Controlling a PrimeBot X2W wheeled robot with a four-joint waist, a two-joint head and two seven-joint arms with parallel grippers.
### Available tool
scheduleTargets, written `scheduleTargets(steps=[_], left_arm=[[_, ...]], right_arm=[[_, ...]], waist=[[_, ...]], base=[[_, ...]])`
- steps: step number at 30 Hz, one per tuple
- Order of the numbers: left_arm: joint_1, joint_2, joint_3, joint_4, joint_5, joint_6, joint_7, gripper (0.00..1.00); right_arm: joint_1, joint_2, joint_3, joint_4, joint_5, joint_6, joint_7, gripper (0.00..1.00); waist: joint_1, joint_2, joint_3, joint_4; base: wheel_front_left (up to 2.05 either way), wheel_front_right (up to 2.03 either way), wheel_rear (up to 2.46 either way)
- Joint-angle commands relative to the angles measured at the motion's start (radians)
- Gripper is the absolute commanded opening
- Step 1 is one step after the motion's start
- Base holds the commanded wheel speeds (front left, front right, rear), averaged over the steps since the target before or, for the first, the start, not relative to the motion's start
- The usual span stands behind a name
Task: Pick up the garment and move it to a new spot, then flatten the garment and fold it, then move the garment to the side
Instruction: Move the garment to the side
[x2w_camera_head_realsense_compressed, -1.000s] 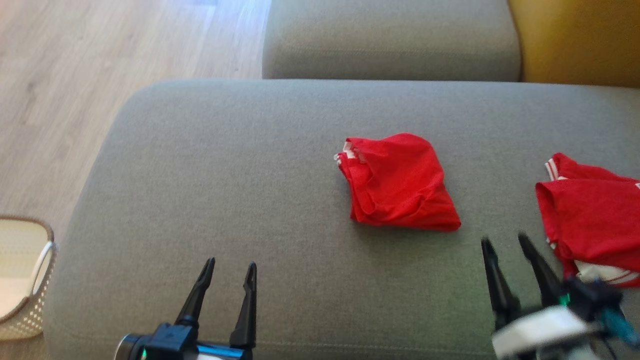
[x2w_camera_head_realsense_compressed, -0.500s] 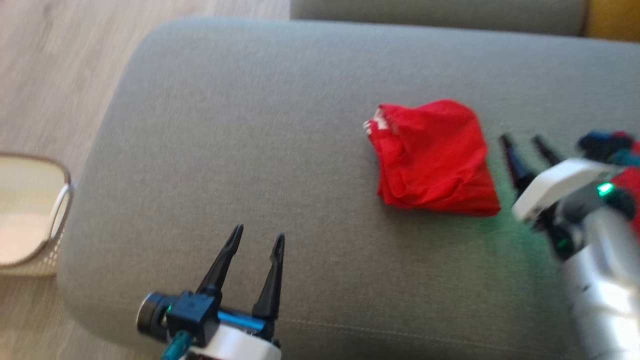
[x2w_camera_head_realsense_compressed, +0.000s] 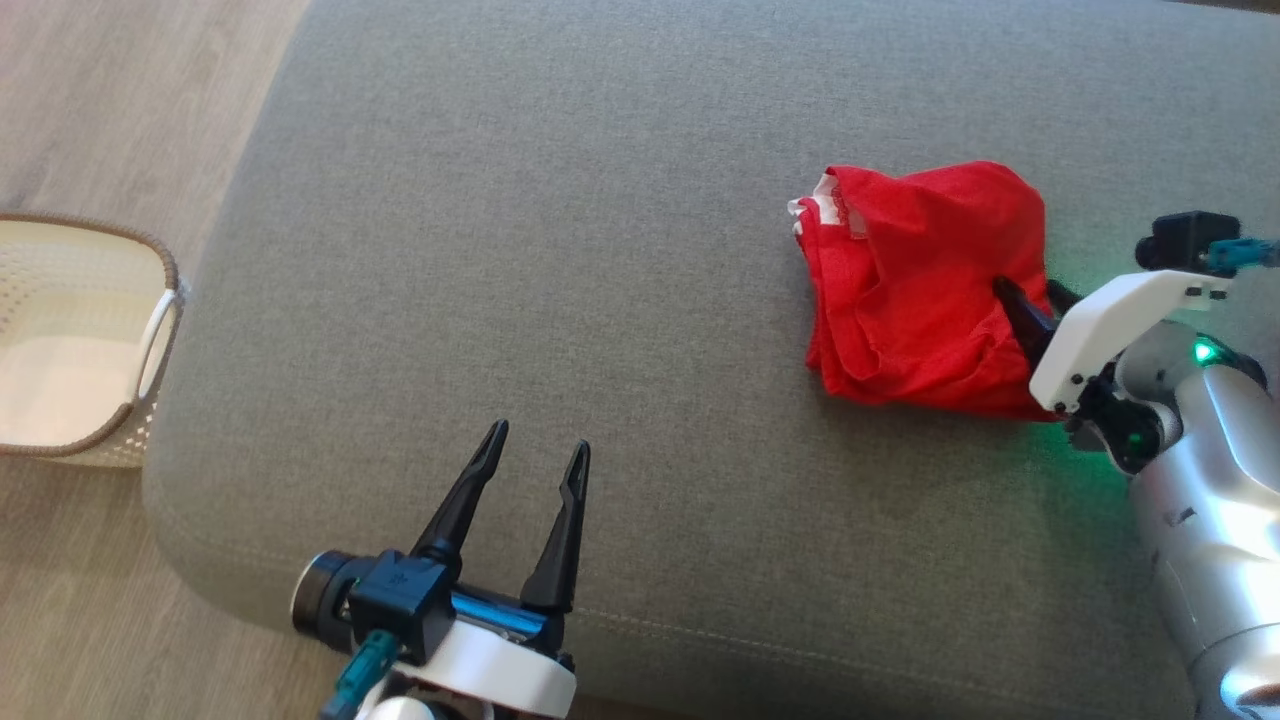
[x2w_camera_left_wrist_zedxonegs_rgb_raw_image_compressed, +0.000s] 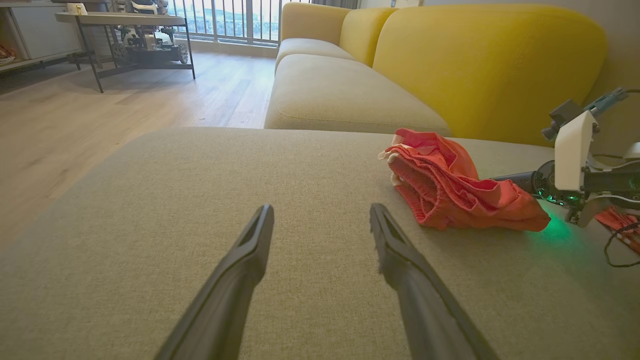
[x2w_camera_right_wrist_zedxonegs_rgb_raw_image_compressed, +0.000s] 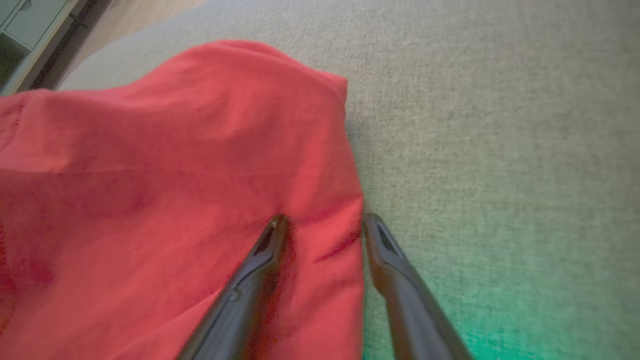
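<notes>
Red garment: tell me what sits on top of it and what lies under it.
On top, one finger of the right gripper rests at the edge of the red garment; the other touches the grey cushion beside it. That cushion lies underneath. Anything beneath the folds is covered.

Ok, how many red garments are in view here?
2. One garment lies bunched on the grey cushion, the right gripper straddling its edge. A sliver of another shows behind that arm in the left wrist view; most is hidden.
</notes>
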Motion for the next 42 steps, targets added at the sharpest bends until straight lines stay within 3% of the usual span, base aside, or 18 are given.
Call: scheduleTargets(steps=[1,2,12,20,28,34,41,42], left_arm=[[-0.040,-0.003,0.023,-0.028,-0.004,0.006,-0.005,1.00],[-0.041,-0.003,0.024,-0.029,-0.005,0.007,-0.005,1.00],[-0.025,-0.003,0.052,-0.038,0.004,0.012,-0.005,1.00],[-0.024,-0.003,0.076,-0.041,0.031,-0.006,-0.005,1.00],[-0.021,-0.003,0.098,-0.041,0.052,-0.024,-0.005,1.00],[-0.022,-0.003,0.104,-0.044,0.062,-0.033,-0.005,1.00],[-0.029,-0.003,0.114,-0.062,0.068,-0.043,-0.005,1.00],[-0.030,-0.003,0.117,-0.064,0.069,-0.043,-0.005,1.00]], right_arm=[[0.007,0.015,0.034,0.001,0.013,0.000,0.016,0.16],[0.007,0.015,0.045,0.002,0.018,0.000,0.017,0.00],[0.014,-0.015,0.119,-0.076,-0.022,0.000,-0.061,0.00],[0.065,-0.114,0.148,-0.279,-0.085,0.000,-0.037,0.00],[0.160,-0.207,0.096,-0.524,-0.141,0.000,0.075,0.00],[0.263,-0.296,-0.008,-0.724,-0.205,0.000,0.184,0.00],[0.303,-0.311,-0.112,-0.785,-0.279,0.000,0.219,0.00],[0.304,-0.307,-0.129,-0.785,-0.292,0.000,0.214,0.04]], waist=[[0.0000,0.0000,-0.001,-0.003],[0.0000,0.0000,-0.001,-0.006],[0.0000,0.0000,-0.017,-0.117],[0.0000,0.0000,-0.023,-0.240],[0.0000,0.0000,-0.028,-0.317],[0.0000,0.0000,-0.027,-0.347],[0.0000,0.0000,-0.013,-0.348],[0.0000,0.0000,-0.012,-0.347]], base=[[0.00,0.00,0.00],[0.00,0.00,0.00],[0.00,0.00,0.00],[0.00,0.00,0.00],[0.00,0.00,0.00],[0.00,0.00,0.00],[0.00,0.00,0.00],[0.00,0.00,0.00]])
